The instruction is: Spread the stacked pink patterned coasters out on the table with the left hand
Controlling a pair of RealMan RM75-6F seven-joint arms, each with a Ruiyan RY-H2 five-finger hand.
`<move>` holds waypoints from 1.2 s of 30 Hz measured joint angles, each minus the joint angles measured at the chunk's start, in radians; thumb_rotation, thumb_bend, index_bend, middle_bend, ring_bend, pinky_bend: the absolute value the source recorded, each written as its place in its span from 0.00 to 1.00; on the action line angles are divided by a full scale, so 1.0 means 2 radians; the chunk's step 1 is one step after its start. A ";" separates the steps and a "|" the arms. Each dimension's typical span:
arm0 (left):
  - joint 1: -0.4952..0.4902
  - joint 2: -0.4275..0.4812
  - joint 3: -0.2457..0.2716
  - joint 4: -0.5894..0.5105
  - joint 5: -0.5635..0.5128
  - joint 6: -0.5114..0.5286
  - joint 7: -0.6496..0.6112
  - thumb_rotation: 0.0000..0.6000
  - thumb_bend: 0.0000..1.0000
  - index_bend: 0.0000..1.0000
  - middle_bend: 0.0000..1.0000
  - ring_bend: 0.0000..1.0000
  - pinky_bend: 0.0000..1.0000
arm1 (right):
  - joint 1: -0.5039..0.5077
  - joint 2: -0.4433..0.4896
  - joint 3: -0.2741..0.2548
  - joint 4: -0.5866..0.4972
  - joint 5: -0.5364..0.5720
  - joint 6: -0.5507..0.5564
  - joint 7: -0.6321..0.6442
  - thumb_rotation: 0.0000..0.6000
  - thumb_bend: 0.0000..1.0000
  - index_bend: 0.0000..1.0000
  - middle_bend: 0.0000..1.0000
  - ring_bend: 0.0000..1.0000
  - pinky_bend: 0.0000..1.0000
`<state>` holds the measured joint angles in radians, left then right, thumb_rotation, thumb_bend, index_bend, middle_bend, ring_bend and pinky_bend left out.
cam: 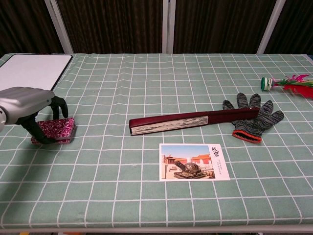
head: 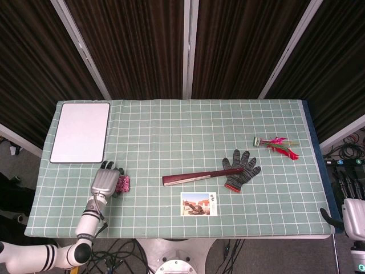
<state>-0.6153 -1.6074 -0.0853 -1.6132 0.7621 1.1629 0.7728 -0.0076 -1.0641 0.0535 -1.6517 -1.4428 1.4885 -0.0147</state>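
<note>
**Left hand on the coaster stack near the bench's left edge**

A white board (head: pixel 80 132) lies at the far left corner of the bench (head: pixel 171 123). Nearer the front, the left hand (cam: pixel 27 100) arches over the stacked pink patterned coasters (cam: pixel 55 130), dark fingers (cam: pixel 59 106) curled down around the stack, whose top coaster is tilted up off the lower one near the left edge. Toward the middle, a closed dark red fan (cam: pixel 193 120) lies lengthwise, a postcard (cam: pixel 193 161) just in front of it. A knit glove (cam: pixel 253 119) touches the fan's right end. A feathered shuttlecock (cam: pixel 288 82) rests by the right edge. The right hand (head: pixel 353 214) hangs off the bench's right front corner; its fingers' state cannot be told.
</note>
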 measured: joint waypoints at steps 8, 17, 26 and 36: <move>-0.002 0.012 -0.001 -0.012 -0.007 0.004 0.007 1.00 0.26 0.33 0.43 0.11 0.10 | 0.001 0.000 0.001 -0.002 0.003 -0.002 -0.002 1.00 0.15 0.00 0.00 0.00 0.00; -0.003 0.037 -0.004 -0.027 -0.017 0.011 0.010 1.00 0.26 0.33 0.43 0.11 0.10 | 0.002 0.000 0.001 -0.005 0.002 -0.003 -0.005 1.00 0.15 0.00 0.00 0.00 0.00; -0.003 0.053 -0.014 0.009 -0.029 -0.003 -0.017 1.00 0.26 0.33 0.43 0.11 0.09 | 0.002 0.001 0.002 -0.011 0.001 0.000 -0.011 1.00 0.15 0.00 0.00 0.00 0.00; 0.005 0.045 -0.010 0.075 -0.017 -0.032 -0.063 1.00 0.26 0.33 0.42 0.11 0.09 | 0.000 0.002 0.001 -0.017 0.000 0.004 -0.018 1.00 0.15 0.00 0.00 0.00 0.00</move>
<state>-0.6054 -1.5173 -0.1054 -1.4629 0.7277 1.0995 0.6461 -0.0071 -1.0593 0.0547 -1.6851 -1.4431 1.4961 -0.0506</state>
